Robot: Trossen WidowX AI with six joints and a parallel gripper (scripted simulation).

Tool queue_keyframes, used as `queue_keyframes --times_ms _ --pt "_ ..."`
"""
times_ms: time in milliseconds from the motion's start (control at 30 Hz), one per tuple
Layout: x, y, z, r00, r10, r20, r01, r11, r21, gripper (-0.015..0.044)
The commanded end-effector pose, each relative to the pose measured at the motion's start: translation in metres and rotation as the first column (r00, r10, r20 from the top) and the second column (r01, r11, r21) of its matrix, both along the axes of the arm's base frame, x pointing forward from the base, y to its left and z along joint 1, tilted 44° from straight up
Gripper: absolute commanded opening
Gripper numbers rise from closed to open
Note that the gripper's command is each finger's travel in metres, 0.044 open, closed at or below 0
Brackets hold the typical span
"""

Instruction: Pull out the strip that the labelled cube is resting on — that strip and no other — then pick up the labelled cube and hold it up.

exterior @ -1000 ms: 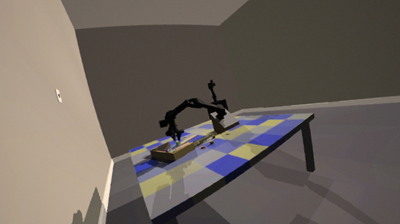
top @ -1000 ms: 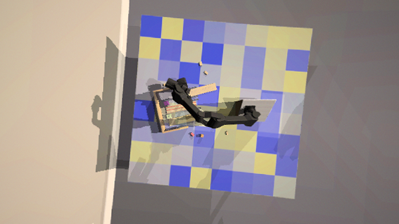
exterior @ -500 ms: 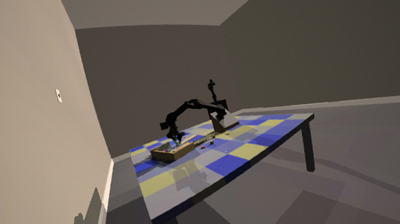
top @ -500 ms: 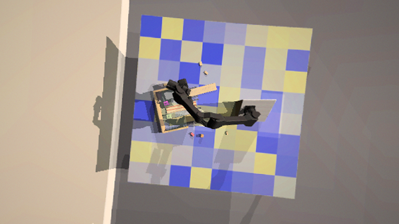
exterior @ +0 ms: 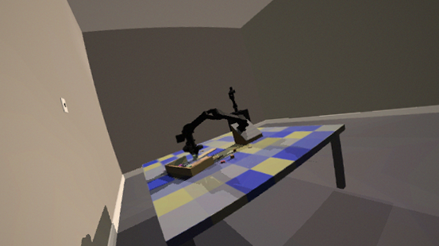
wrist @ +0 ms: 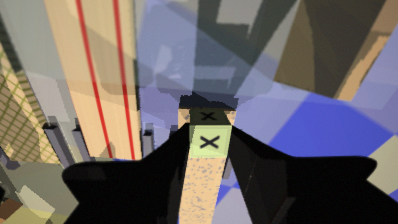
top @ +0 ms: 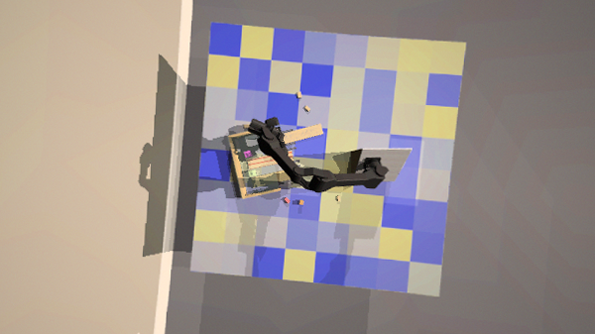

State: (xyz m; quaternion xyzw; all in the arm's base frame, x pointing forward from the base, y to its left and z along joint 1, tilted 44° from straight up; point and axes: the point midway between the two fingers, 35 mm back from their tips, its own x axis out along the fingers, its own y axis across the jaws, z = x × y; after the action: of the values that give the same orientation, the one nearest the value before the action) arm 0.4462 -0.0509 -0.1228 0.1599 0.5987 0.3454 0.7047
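The black end effector (wrist: 207, 165) is clamped on the pale green cube marked with a black X (wrist: 209, 141), apparently resting on the speckled tan strip (wrist: 202, 192), just beside the red-lined wooden strip (wrist: 95, 75).

The speckled tan strip (wrist: 202, 185) runs lengthwise between my gripper's (wrist: 205, 165) dark fingers, which press in on the labelled cube's two sides. It lies flat, stretching from under my wrist away ahead of me. On its far end, between my fingertips, sits the labelled cube (wrist: 209, 142), pale green with a black X on its top face. The cube rests squarely on the strip, upright, spanning nearly the strip's whole width. One side face of the cube lies in shadow, with another X mark showing there.
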Motion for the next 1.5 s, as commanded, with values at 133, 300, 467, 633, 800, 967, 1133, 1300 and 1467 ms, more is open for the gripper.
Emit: queue_keyframes --times_ms 133,300,467,633,800,967,1133,1300,1467 --pt "-0.006 -0.003 0.005 1.000 0.000 0.000 0.000 1.000 0.000 0.0000" --pt "-0.020 -0.008 0.014 1.000 -0.001 -0.002 0.001 1.000 0.001 0.0000" --pt "-0.034 -0.012 0.024 1.000 -0.002 -0.004 0.002 1.000 0.002 0.0000" --pt "-0.049 -0.015 0.033 1.000 -0.002 -0.006 0.002 1.000 0.003 0.0000" --pt "-0.060 -0.017 0.039 1.000 -0.002 -0.007 0.002 1.000 0.005 0.0000" --pt "-0.064 -0.016 0.039 1.000 -0.002 -0.007 0.002 1.000 0.005 0.0000" --pt "-0.079 -0.014 0.042 1.000 -0.002 -0.008 0.002 1.000 0.004 0.0000" --pt "-0.095 -0.011 0.044 1.000 -0.002 -0.009 0.002 1.000 0.005 0.0000" --pt "-0.111 -0.007 0.046 1.000 -0.002 -0.010 0.002 1.000 0.005 0.0000"
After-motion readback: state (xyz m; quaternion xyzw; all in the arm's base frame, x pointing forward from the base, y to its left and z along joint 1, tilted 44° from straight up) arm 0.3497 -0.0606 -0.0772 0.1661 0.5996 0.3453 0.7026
